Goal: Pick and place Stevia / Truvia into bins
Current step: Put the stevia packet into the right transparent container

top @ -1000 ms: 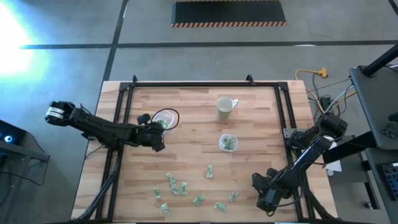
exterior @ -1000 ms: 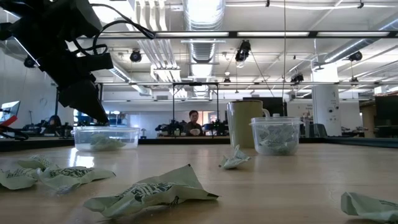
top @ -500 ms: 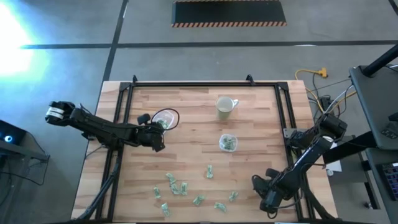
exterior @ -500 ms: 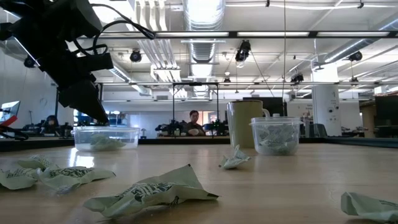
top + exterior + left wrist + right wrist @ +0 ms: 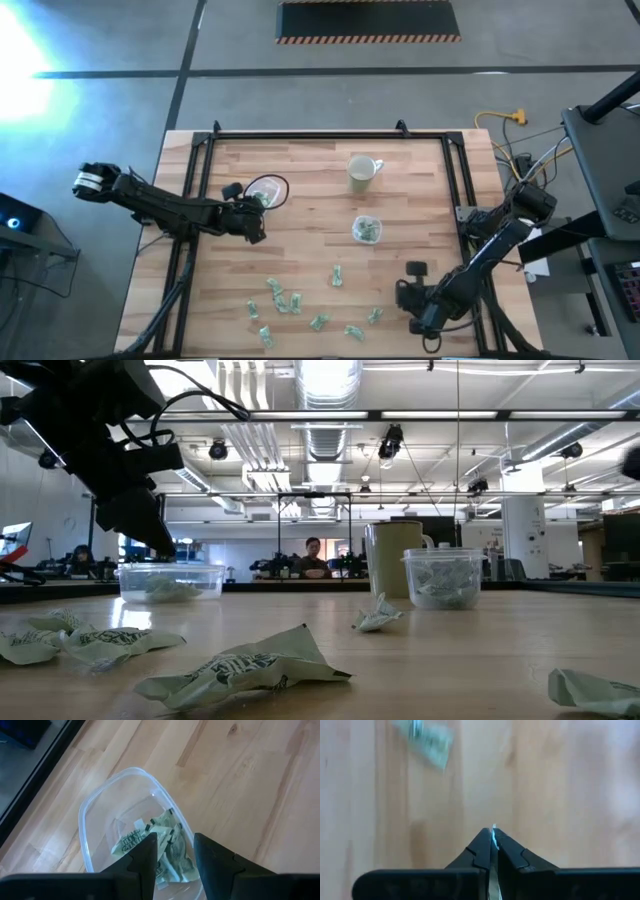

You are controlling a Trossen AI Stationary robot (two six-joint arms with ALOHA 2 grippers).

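Several green-and-white Stevia packets (image 5: 290, 300) lie scattered on the near half of the wooden table (image 5: 300, 250). They look crumpled in the low view (image 5: 240, 668). The wide clear bin (image 5: 265, 190) at the left holds a few packets (image 5: 165, 852). My left gripper (image 5: 175, 855) hangs open just above this bin, with nothing between its fingers. The small clear bin (image 5: 366, 230) near the middle also holds packets. My right gripper (image 5: 403, 294) is shut low over bare wood at the near right, beside a packet (image 5: 375, 315). A blurred packet (image 5: 427, 740) lies ahead of it.
A pale mug (image 5: 362, 172) with a handle stands behind the small bin. A black frame (image 5: 320, 135) runs along the table's far and side edges. Bare wood lies between the two bins and the packets.
My right gripper has moved toward the table's left and a little toward the far edge, closer to the packets at the near right. The packets and bins lie as before.
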